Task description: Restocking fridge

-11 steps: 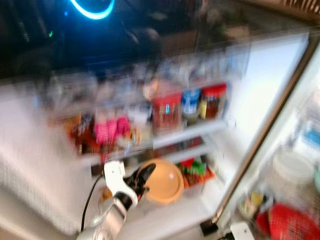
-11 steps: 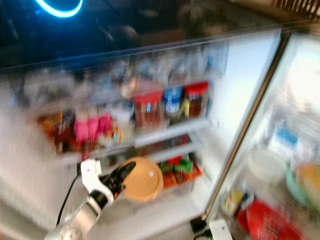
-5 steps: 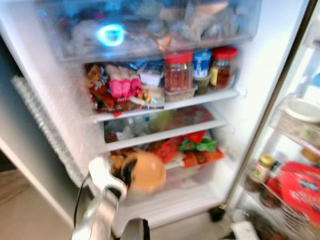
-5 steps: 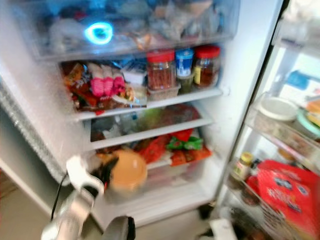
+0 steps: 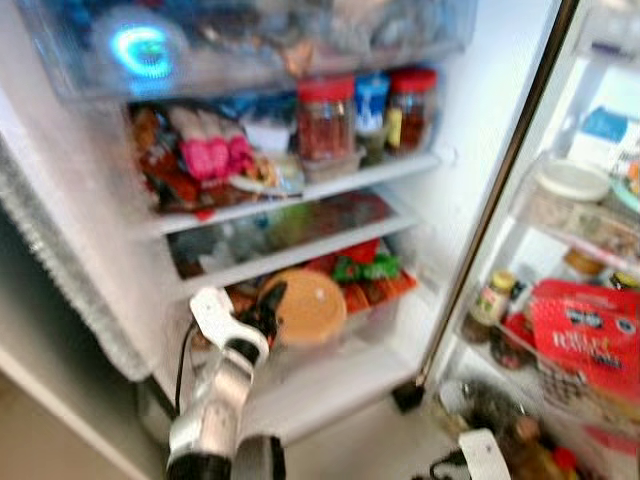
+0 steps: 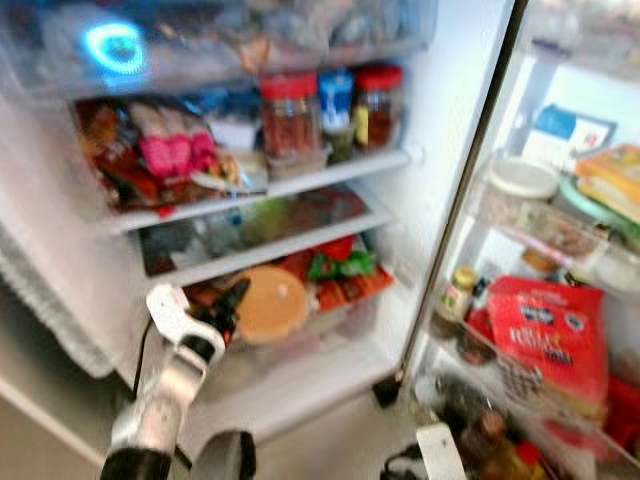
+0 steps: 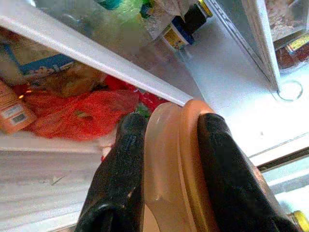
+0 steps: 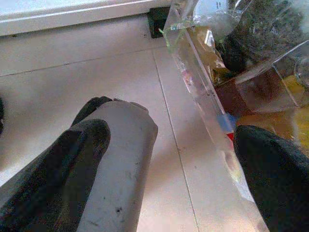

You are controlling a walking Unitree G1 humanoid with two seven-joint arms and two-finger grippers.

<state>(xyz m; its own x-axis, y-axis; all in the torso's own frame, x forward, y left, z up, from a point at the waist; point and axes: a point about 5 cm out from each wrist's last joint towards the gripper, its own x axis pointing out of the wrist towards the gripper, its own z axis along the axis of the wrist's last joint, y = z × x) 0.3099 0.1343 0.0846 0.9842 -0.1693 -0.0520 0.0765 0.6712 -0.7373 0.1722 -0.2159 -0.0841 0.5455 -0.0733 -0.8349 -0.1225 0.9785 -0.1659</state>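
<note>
Fingers of the left end effector [image 7: 169, 159] clamp narrowly on the rim of a tan plastic bowl [image 5: 310, 306], one black finger [image 7: 120, 164] on each face of it, holding it on edge at the front of the fridge's [image 5: 480, 120] lower compartment, just below the front edge of the second shelf [image 5: 300, 250]. Behind the bowl, red and green packets [image 5: 365, 272] fill the lower drawer, with a red net bag [image 7: 72, 113] beside them in the left wrist view. On the top shelf [image 5: 300, 195], three jars [image 5: 325, 118] with red and blue lids stand at the right end, a pink packet [image 5: 215, 155] and other wrapped food toward the left end. A clear drawer [image 5: 250, 40] above holds blurred bags and carries a blue ring of reflected light. The open door's racks [image 6: 540, 240] on the right hold a white lidded tub [image 6: 520, 178], a small jar [image 6: 457, 293] and a red printed bag [image 6: 550, 335]. The right end effector [image 8: 169, 159] hangs wide open over the tiled floor [image 8: 96, 63], its fingers well apart beside the door's clear bottom bin [image 8: 217, 96].
</note>
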